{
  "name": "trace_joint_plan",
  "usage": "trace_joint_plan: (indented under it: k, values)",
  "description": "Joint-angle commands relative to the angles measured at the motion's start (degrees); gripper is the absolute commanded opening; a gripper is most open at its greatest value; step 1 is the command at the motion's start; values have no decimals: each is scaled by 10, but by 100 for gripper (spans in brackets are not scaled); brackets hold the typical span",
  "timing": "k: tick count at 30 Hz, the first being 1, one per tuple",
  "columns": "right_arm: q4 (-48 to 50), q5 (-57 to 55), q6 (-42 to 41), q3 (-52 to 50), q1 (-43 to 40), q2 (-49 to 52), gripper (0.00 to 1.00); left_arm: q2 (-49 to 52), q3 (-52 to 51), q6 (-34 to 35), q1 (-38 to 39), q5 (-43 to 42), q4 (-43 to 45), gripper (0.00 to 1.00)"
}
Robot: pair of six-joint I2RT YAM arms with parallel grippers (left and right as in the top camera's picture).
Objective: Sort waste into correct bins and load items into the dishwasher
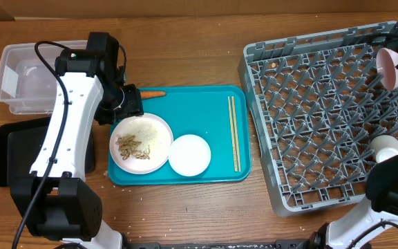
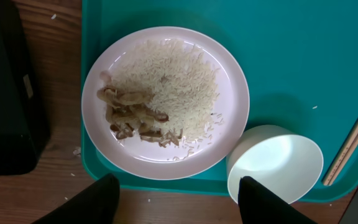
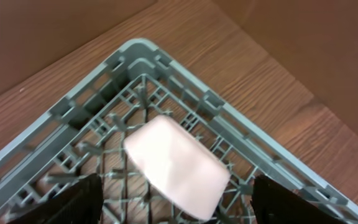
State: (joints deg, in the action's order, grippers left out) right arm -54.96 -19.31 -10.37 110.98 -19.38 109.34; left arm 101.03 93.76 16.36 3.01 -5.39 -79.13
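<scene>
Left jaws gape empty over the plate (image 2: 232, 81); right jaws flank a bowl (image 3: 176, 165), grip unclear.

You will find no writing, number or brand you can read in any of the three views. The only label-like mark is a pale patch (image 1: 7, 81) on the left wall of the clear tub (image 1: 30, 69) in the overhead view, and it is too small to show any print. In the left wrist view, a small grey mark (image 2: 27, 84) sits on the black tray (image 2: 5, 124), but it also shows nothing legible.
</scene>
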Motion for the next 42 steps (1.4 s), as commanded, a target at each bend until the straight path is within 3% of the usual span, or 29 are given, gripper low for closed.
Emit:
trace_joint_plan:
  k: [1, 24, 29, 42]
  values:
    - [6, -32, -17, 3, -9, 26, 79, -14, 9, 4, 4, -6, -1, 64]
    - [-84, 102, -10, 4, -10, 79, 88, -14, 9, 6, 4, -6, 0, 65]
    - [-89, 249, 92, 4, -10, 68, 89, -14, 9, 6, 4, -7, 1, 65]
    - [-89, 318, 147, 4, -10, -12, 90, -14, 9, 6, 4, -6, -1, 65]
